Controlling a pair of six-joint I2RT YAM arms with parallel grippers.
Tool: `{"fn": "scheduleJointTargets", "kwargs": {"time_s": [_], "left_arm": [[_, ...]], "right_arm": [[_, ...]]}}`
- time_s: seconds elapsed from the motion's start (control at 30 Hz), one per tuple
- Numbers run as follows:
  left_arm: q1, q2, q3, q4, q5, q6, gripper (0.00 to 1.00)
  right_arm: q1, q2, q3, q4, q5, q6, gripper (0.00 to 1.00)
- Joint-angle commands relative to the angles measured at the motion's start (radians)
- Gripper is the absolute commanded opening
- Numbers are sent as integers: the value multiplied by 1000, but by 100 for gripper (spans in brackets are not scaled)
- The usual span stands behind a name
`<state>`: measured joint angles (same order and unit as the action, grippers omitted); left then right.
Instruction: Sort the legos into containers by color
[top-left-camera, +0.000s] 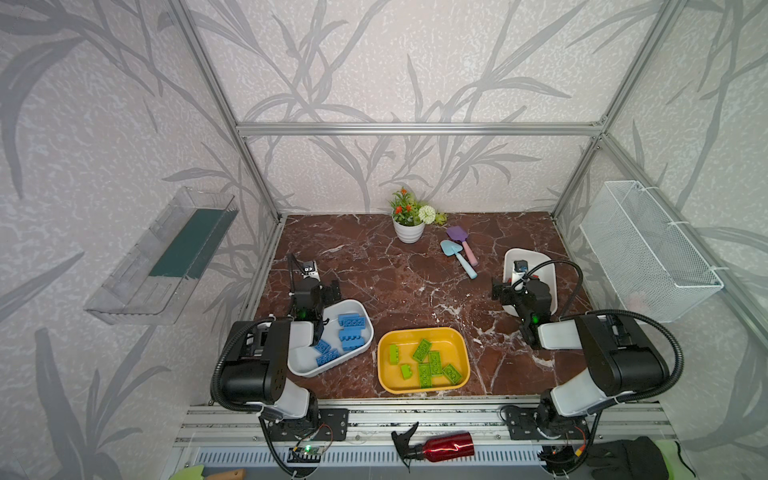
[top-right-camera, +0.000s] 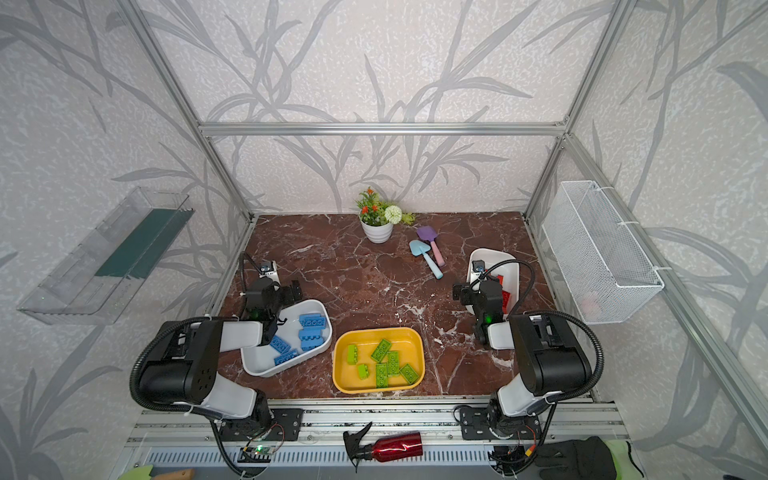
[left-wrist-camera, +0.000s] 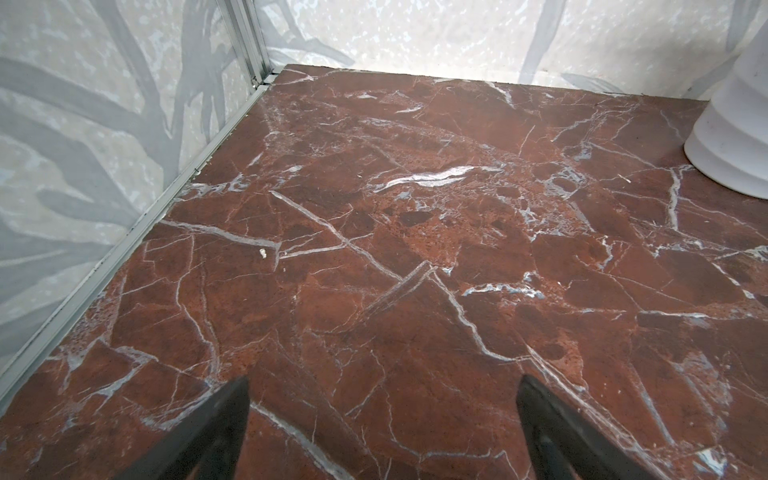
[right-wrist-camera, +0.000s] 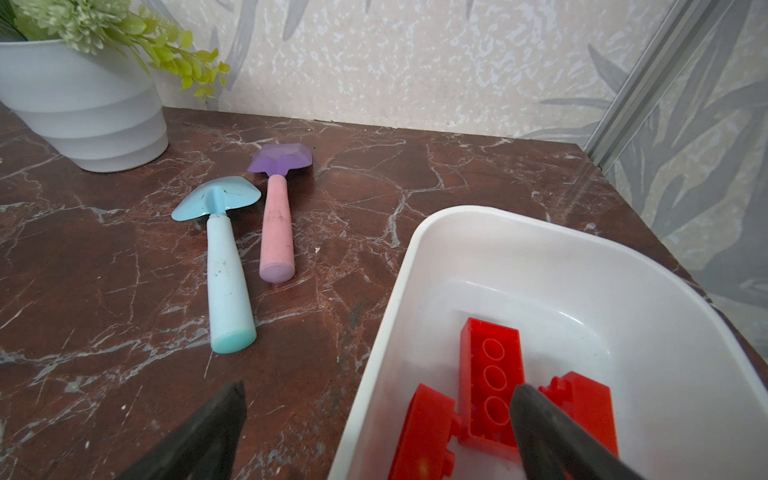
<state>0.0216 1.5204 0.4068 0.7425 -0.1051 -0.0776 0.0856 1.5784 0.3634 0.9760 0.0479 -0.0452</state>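
Several blue legos (top-left-camera: 351, 322) lie in a white container (top-left-camera: 303, 368) at the front left. Several green legos (top-left-camera: 434, 361) lie in the yellow container (top-left-camera: 453, 345) at front centre. Red legos (right-wrist-camera: 490, 374) lie in a second white container (right-wrist-camera: 399, 270) at the right, partly hidden under my right arm in both top views. My left gripper (left-wrist-camera: 382, 399) is open over bare marble, just behind the blue legos' container (top-right-camera: 257, 365). My right gripper (right-wrist-camera: 378, 399) is open and empty, with one finger over the red legos and the other over the table beside the rim.
A white ribbed flower pot (top-left-camera: 408, 230) stands at the back centre. Two toy shovels (top-left-camera: 459, 255) lie between it and the right container. A wire basket (top-left-camera: 648, 245) hangs on the right wall and a clear shelf (top-left-camera: 166, 257) on the left. A red spray bottle (top-left-camera: 444, 446) lies on the front rail.
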Motion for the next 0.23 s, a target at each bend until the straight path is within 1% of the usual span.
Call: {"fn": "scheduleJointTargets", "kwargs": {"time_s": [0.0,0.07,0.1,0.13,0.17,0.2], "left_arm": [[2,-4,15,27,5,28,99],[2,-3,15,26,5,27,99],[3,-4,15,27,5,26,99],[3,-5,15,26,5,26,99],[3,-4,14,26,5,27,99],[3,-4,15,26,5,26,99]], "right_arm": [[-4,7,-9,38,13,7,99],[-3,8,-7,36,4,3,99],[-3,8,-6,35,-19,-8,99],[-2,10,16,-7,-52,-19,99],[-3,2,24,-37,-51,-15,99],[-8,2,24,-29,-63,-16,99]]}}
